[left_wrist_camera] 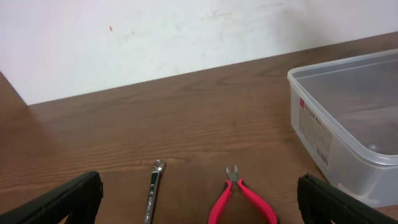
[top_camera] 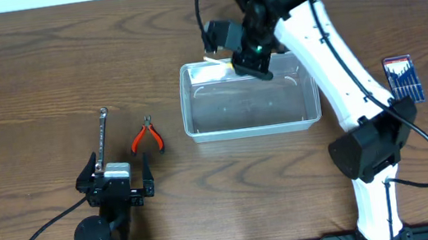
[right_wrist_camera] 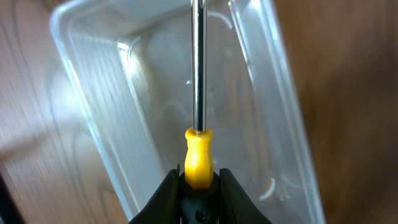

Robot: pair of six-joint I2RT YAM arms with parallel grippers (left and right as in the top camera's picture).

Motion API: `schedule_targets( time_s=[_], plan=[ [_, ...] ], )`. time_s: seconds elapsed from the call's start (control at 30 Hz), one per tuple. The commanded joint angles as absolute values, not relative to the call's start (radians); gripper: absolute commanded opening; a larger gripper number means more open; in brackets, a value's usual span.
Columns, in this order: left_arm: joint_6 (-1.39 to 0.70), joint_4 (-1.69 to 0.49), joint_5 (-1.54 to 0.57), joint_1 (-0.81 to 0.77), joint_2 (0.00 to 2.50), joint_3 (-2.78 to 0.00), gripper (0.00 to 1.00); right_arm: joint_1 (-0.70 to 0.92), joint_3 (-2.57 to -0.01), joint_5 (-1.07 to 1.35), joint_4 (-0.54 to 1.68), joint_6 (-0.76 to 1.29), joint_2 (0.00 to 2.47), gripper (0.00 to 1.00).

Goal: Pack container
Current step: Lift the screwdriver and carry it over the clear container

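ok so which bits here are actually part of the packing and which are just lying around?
In the job:
container
yellow-handled screwdriver, held over it by the right gripper

Lying about, untouched (perhaps packed later):
wrench
red pliers
blue tool pack

I saw a robot lab bench: wood-grain table, bare white wall beyond the left gripper, pliers and wrench just ahead of it.
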State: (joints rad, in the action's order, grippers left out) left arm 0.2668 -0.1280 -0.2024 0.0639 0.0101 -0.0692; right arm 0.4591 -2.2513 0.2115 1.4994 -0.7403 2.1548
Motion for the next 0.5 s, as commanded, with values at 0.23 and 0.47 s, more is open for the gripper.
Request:
schedule_targets(
  time_s=[0.23,0.47],
  plan=[
    [0.276,-0.136,-0.197,0.068,0.004,-0.04,0.98,0.465,-2.047,0.163,1.343,-0.768,2.132,0.08],
    [0.276,-0.136,-0.197,0.068,0.004,-0.04,0.98,0.465,-1.945,0.154,1.288,-0.768,2.133,0.06]
  ],
)
